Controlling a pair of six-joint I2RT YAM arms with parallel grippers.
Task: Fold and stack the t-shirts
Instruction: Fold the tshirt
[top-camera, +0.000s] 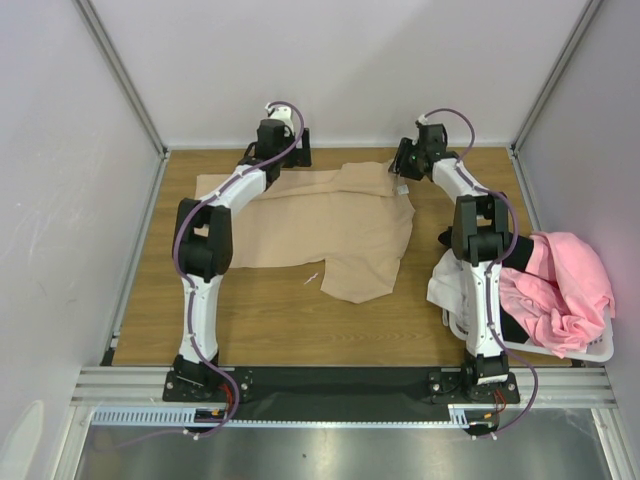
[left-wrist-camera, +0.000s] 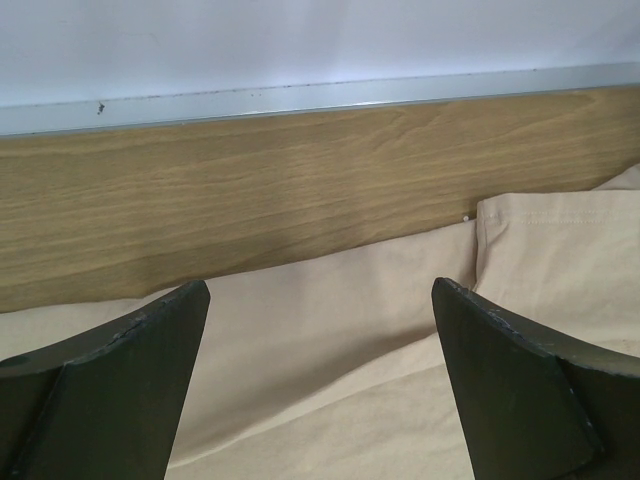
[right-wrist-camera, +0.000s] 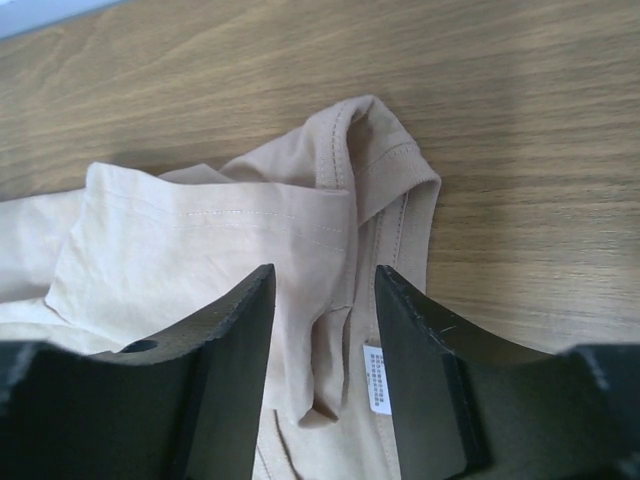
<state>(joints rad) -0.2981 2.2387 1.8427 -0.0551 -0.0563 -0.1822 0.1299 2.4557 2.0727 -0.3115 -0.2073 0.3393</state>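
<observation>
Pincers spread, left pincer (left-wrist-camera: 320, 290) wide above tan t-shirt (top-camera: 340, 225), right pincer (right-wrist-camera: 325, 275) narrower astride its fold

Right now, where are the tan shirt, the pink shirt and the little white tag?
tan shirt (top-camera: 330, 225): top view, middle of the spread-out cloth.
pink shirt (top-camera: 565, 285): top view, middle of the bunched-up cloth.
white tag (right-wrist-camera: 376, 378): right wrist view, middle of the tag.

Four t-shirts (one tan (top-camera: 330, 225), one pink (top-camera: 565, 285), one white (top-camera: 448, 285), one black (top-camera: 518, 325)), one basket (top-camera: 590, 352), two arms (top-camera: 200, 290).
</observation>
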